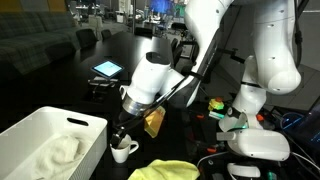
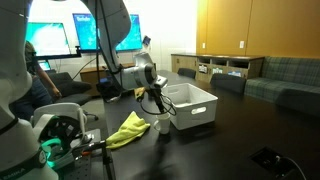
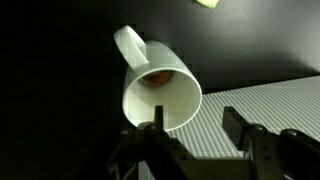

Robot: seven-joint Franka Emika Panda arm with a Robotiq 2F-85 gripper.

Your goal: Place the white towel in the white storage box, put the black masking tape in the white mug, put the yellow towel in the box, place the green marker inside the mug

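The white mug (image 3: 160, 88) stands on the dark table right below my gripper (image 3: 193, 122), which is open and empty. Something small and orange-brown shows at the mug's bottom. In both exterior views the gripper (image 1: 125, 132) (image 2: 157, 106) hangs just above the mug (image 1: 124, 151) (image 2: 163, 127). The white storage box (image 1: 40, 128) (image 2: 192, 110) stands next to the mug, and the white towel (image 1: 58, 152) lies inside it. The yellow towel (image 1: 165, 171) (image 2: 126, 131) lies crumpled on the table beside the mug. I cannot make out the black tape or the green marker.
The box's ribbed white wall (image 3: 262, 102) runs close beside the mug. An orange-yellow object (image 1: 153, 122) sits behind the gripper. A lit tablet (image 1: 107, 69) lies further back on the table. The robot base (image 1: 258, 145) with cables stands nearby.
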